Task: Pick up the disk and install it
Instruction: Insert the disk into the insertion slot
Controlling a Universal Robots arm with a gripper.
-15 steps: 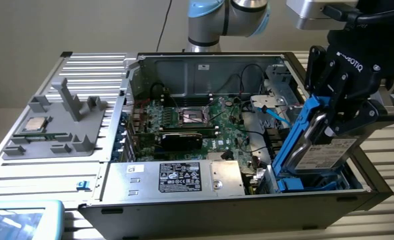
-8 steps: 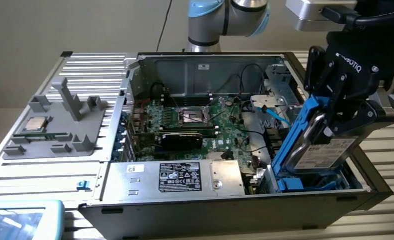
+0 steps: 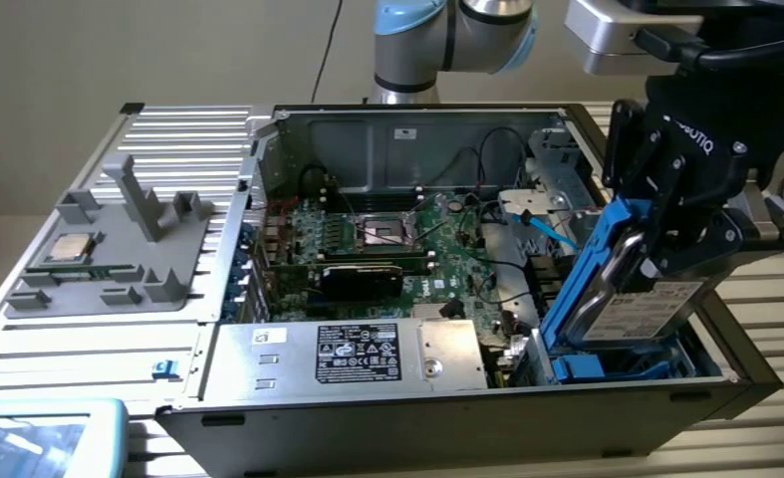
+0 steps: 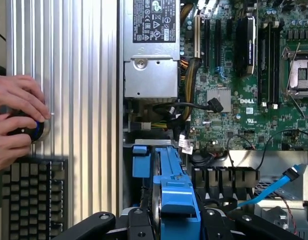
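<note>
The disk (image 3: 642, 311) is a silver-grey drive with a white label, framed by a bright blue carrier (image 3: 589, 267). It stands on edge, tilted, in the drive bay at the front corner of the open computer case (image 3: 405, 408), on the exterior view's right. My black gripper (image 3: 660, 251) is shut on its upper part from above. In the wrist view the disk's blue carrier (image 4: 170, 197) runs straight out from my gripper (image 4: 164, 226), with a black finger (image 4: 101, 221) on either side of it.
Inside the case lie the green motherboard (image 3: 405, 244) and a silver power supply box (image 3: 352, 354) beside the bay. A blue cable (image 3: 551, 231) hangs behind the disk. A grey fixture (image 3: 113, 254) holds a CPU chip (image 3: 70, 247). A person's hands (image 4: 16, 117) rest by a keyboard (image 4: 31, 200).
</note>
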